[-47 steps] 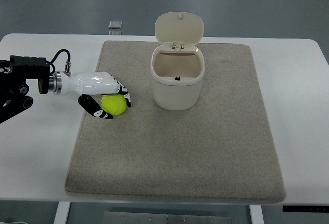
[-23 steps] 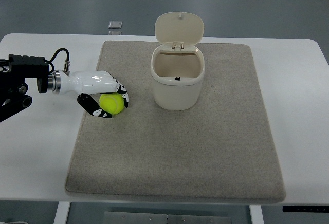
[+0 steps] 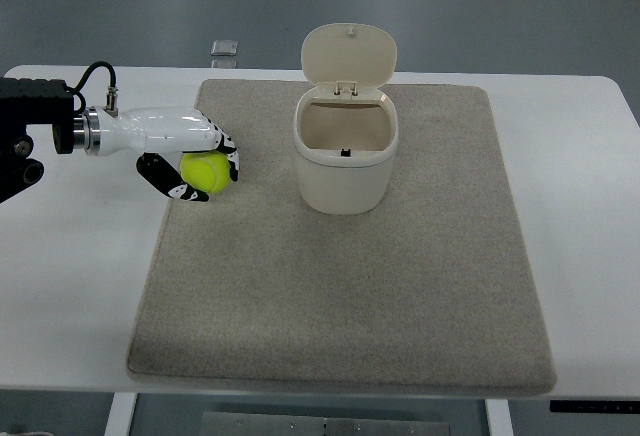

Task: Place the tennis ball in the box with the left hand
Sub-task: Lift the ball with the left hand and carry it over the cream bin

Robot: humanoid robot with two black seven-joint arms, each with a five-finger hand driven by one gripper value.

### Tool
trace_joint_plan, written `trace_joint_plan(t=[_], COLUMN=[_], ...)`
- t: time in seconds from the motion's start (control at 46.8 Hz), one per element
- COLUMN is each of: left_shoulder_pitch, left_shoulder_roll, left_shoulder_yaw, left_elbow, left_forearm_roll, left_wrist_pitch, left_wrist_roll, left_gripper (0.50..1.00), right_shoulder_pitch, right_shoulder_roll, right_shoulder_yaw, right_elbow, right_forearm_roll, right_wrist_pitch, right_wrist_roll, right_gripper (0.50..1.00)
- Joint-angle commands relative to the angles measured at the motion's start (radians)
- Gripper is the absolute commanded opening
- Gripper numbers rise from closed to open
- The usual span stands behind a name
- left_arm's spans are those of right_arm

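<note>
My left hand [image 3: 200, 168] comes in from the left edge and its fingers are curled around a yellow-green tennis ball [image 3: 204, 170]. It holds the ball over the left edge of the grey mat [image 3: 350, 296], to the left of the box. The box [image 3: 345, 156] is a cream bin with its hinged lid [image 3: 349, 53] standing open at the back. Its inside looks empty. The right arm does not show.
The mat lies on a white table [image 3: 70, 286]. A small grey object [image 3: 225, 49] lies at the table's far edge, behind the mat.
My left hand has moved up and slightly left in the picture with the ball in it, and looks lifted off the mat.
</note>
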Motion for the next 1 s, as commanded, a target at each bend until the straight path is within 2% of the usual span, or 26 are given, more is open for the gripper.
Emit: trace_joint_plan(t=[0.0,0.128,0.256,0.427,0.683,0.983], left_shoulder_pitch=[-0.016,-0.026,-0.039,-0.121,-0.21,-0.325], left_shoulder_roll=[0.054,0.136,0.162,0.151,0.044,-0.131], left_shoulder_yaw=[-0.003,-0.015,-0.022,-0.019,0.016,0.166], left_elbow=[-0.05,-0.155,-0.235,-0.279,-0.258,-0.118], left_forearm_roll=[0.0,0.002,0.002,0.002,0.005,0.003], left_wrist_pitch=[0.041,0.13,0.202,0.207,0.201,0.201], left_wrist_roll=[-0.003,-0.006,-0.008,-0.008,-0.006,0.005], left_gripper=[0.5,0.5,0.5,0.5,0.5,0.5], right_shoulder_pitch=[0.0,0.0,0.0,0.0,0.0,0.0], right_shoulder_roll=[0.0,0.0,0.0,0.0,0.0,0.0], right_shoulder_yaw=[0.0,0.0,0.0,0.0,0.0,0.0], right_elbow=[0.0,0.0,0.0,0.0,0.0,0.0], right_forearm_roll=[0.0,0.0,0.0,0.0,0.0,0.0], right_wrist_pitch=[0.0,0.0,0.0,0.0,0.0,0.0], right_wrist_roll=[0.0,0.0,0.0,0.0,0.0,0.0], right_gripper=[0.903,0.901,0.901,0.901,0.903,0.901])
